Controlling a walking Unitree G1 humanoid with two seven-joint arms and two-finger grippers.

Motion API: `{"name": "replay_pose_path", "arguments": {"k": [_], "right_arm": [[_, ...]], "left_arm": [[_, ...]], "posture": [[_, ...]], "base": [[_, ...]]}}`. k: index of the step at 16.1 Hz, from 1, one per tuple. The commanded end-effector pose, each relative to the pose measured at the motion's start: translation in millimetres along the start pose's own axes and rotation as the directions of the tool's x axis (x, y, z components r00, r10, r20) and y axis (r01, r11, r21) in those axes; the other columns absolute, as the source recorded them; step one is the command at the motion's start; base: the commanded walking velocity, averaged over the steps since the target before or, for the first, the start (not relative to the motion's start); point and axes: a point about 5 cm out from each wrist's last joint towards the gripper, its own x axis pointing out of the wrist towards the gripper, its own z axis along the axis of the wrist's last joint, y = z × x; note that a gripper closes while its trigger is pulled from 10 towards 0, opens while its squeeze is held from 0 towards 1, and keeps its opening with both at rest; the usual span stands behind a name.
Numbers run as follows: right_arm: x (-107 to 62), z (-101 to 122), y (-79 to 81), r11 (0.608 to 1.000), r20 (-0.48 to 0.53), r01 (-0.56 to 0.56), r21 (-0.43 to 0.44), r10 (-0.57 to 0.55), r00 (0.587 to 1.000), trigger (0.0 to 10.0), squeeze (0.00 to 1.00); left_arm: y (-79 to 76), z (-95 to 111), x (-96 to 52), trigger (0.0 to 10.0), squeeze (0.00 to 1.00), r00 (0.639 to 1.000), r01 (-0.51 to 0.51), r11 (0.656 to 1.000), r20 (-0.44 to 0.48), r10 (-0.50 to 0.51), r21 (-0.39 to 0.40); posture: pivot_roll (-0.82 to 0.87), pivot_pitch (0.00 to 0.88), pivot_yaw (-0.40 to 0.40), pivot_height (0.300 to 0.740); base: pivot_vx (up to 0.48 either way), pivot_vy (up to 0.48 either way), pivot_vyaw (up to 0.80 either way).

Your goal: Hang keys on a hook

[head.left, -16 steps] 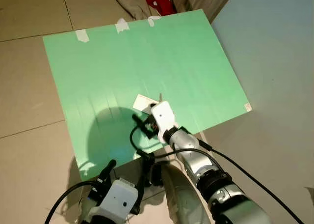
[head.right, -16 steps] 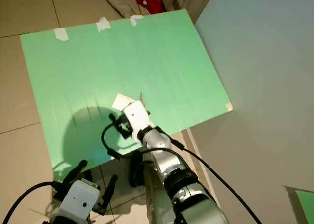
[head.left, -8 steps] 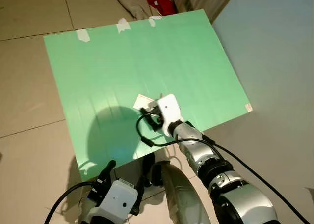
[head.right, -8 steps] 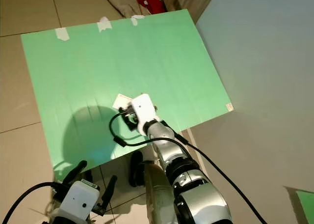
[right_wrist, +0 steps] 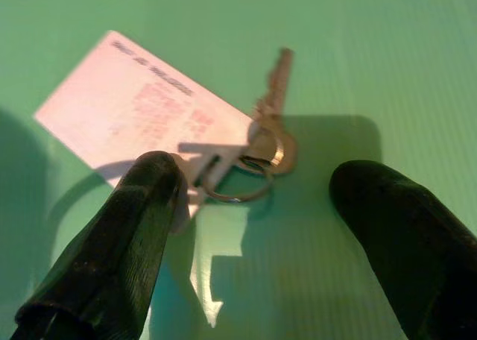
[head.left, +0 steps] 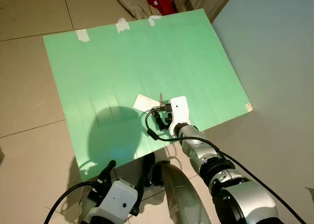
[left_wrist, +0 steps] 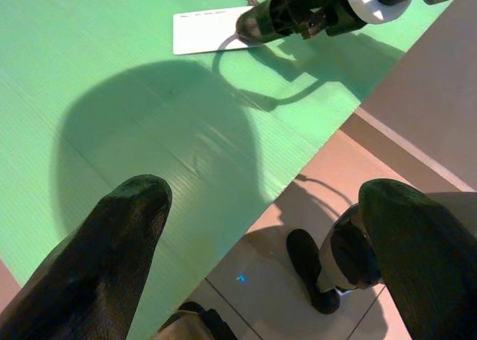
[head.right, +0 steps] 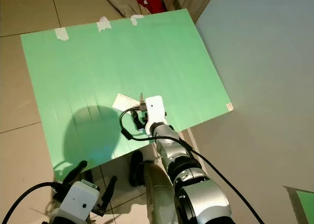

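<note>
Jaws of the right gripper (right_wrist: 253,206) spread apart over the keys (right_wrist: 270,131).
Keys, ring and pale tag (head.left: 145,103) lie flat on the green board (head.left: 122,62) above the tiled floor (head.left: 24,111), near frame centre in the eye views. Left gripper (left_wrist: 261,250) hangs low at lower left, jaws apart, over the board's near edge.

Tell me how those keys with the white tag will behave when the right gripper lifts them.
The keys lie flat on the green board, so they may slide rather than lift. Joined by a ring, the white tag will probably dangle. The right gripper straddles the ring, open.
</note>
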Motion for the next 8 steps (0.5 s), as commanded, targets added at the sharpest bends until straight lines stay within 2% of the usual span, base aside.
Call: {"name": "replay_pose_path", "arguments": {"k": [1, 2, 3, 4, 5, 8], "right_arm": [[-0.2, -10.9, 11.8, 0.998, -0.048, -0.009, 0.06, 0.012, 0.999, 10.0, 0.0], [0.1, -12.4, 12.3, 0.995, -0.062, 0.0, 0.104, 0.006, 0.998, 10.0, 0.0], [0.2, -13.7, 12.8, 0.991, -0.074, 0.007, 0.132, 0.003, 0.997, 9.3, 0.0], [0.2, -15.1, 13.7, 0.988, -0.085, 0.012, 0.151, 0.001, 0.996, 9.3, 0.0], [0.3, -16.8, 15.3, 0.986, -0.097, 0.015, 0.166, 0.001, 0.995, 10.0, 0.0], [1.1, -17.2, 21.3, 0.985, -0.105, 0.0, 0.171, 0.018, 0.994, 10.0, 0.0]], "left_arm": [[-8.3, -3.4, -4.2, 10.0, 0.0, 0.999, 0.037, 0.999, -0.027, -0.037, -0.02], [-8.6, -3.3, -3.6, 10.0, 0.0, 0.999, 0.038, 0.999, -0.027, -0.039, -0.019], [-8.8, -3.1, -3.3, 10.0, 0.0, 0.999, 0.039, 0.999, -0.026, -0.039, -0.02], [-8.8, -3.1, -3.2, 10.0, 0.0, 0.999, 0.039, 0.999, -0.026, -0.04, -0.02], [-9.1, -2.7, -3.2, 10.0, 0.0, 0.999, 0.038, 0.999, -0.025, -0.039, -0.021], [-9.5, -2.8, -4.0, 10.0, 0.0, 0.999, 0.034, 0.999, -0.028, -0.035, -0.023]], "posture": [[0.27, 0.498, -0.23, 0.722], [0.26, 0.499, -0.232, 0.722], [0.26, 0.501, -0.233, 0.722], [0.26, 0.502, -0.233, 0.722], [0.27, 0.505, -0.236, 0.722], [0.27, 0.507, -0.24, 0.722]], "base": [[0.0, 0.0, 0.0], [0.0, 0.0, 0.0], [0.0, 0.0, 0.0], [0.0, 0.0, 0.0], [0.0, 0.0, 0.0], [0.0, 0.0, 0.0]]}}
